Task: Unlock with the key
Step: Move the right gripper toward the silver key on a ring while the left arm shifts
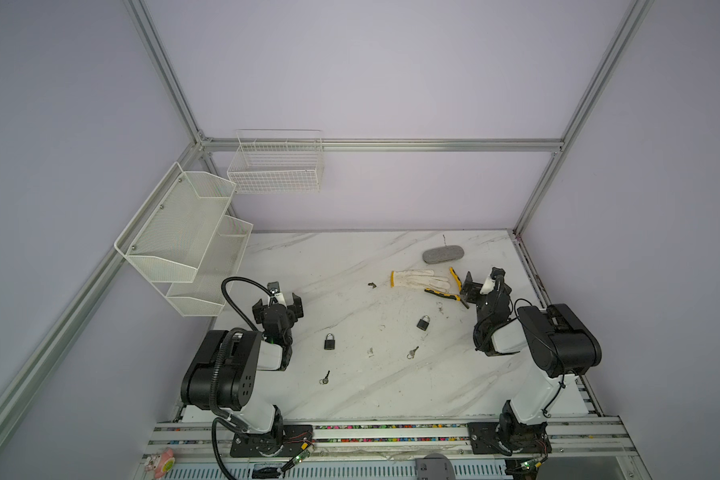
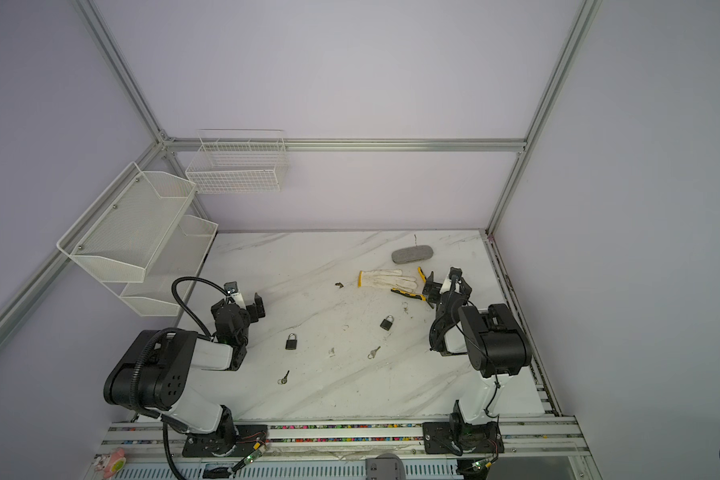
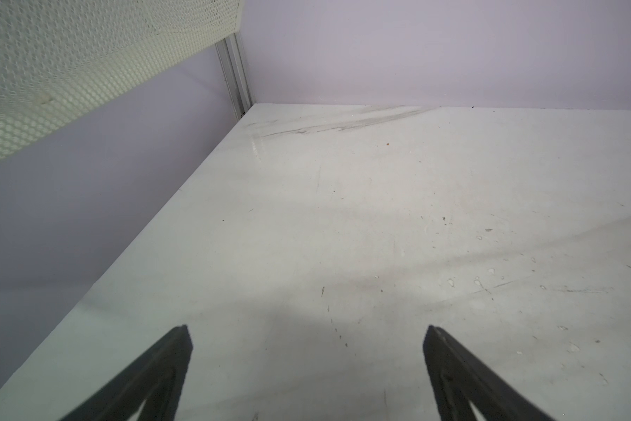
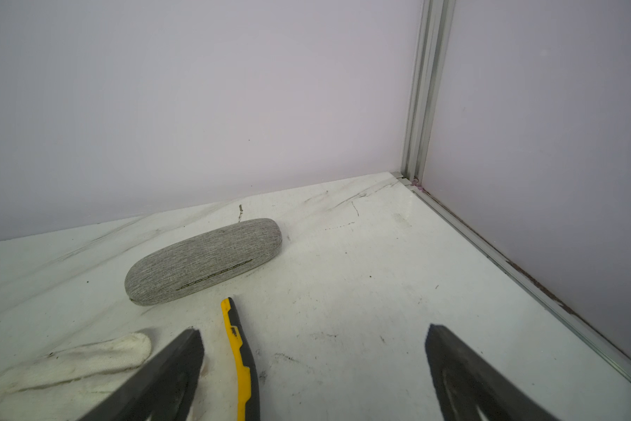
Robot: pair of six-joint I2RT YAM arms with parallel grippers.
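The left tool [image 3: 308, 331] and right tool [image 4: 314, 331] both stand spread wide, gripping nothing (each well apart from locks and keys). On the white marble desk [image 1: 350, 266] a small black padlock [image 1: 329, 342] lies with a small dark key [image 1: 325, 377] at 6 o'clock. A second black padlock [image 1: 423, 323] has a silver key [image 1: 412, 352] at 7 o'clock.

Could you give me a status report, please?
Left gripper, right gripper open, empty. Left key, right key, left padlock, right padlock on table, untouched. Pliers, glove beside right gripper.
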